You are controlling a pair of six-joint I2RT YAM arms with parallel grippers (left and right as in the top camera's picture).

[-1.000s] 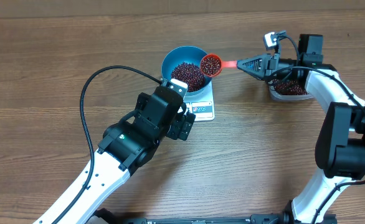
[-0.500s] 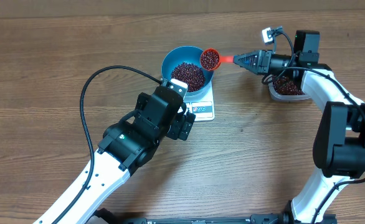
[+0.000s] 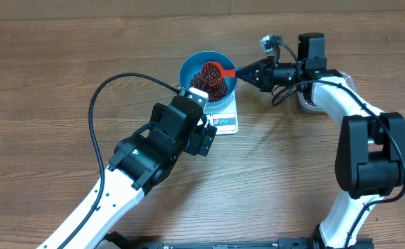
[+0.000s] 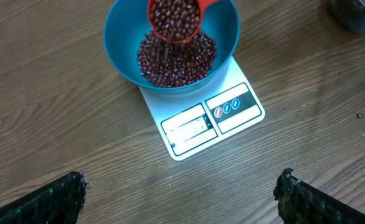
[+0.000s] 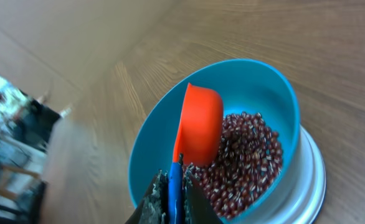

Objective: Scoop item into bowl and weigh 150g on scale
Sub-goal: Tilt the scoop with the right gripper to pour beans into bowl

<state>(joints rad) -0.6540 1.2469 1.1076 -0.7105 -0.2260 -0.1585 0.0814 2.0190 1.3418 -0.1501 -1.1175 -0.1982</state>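
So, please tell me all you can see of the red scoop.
The scoop looks like orange-red plastic: a small round cup on a straight handle. The right gripper is shut on the handle. The cup is tipped over the teal bowl, above the beans, and its own beans seem to be spilling out.

- Left arm (image 3: 123, 176): enters from the bottom-left edge, runs up and right, wrist pitched down at the table.
- Left gripper (image 4: 181, 202): jaws spread wide, nothing held. Only the dark fingertips (image 4: 61, 198) show, in the lower corners of the wrist view.
- Right arm (image 3: 341, 104): rises along the right side, elbow bent, forearm stretched left.
- Right gripper (image 3: 244, 70): clamped tight on the handle of the scoop (image 5: 200, 124), scoop tipped on its side.
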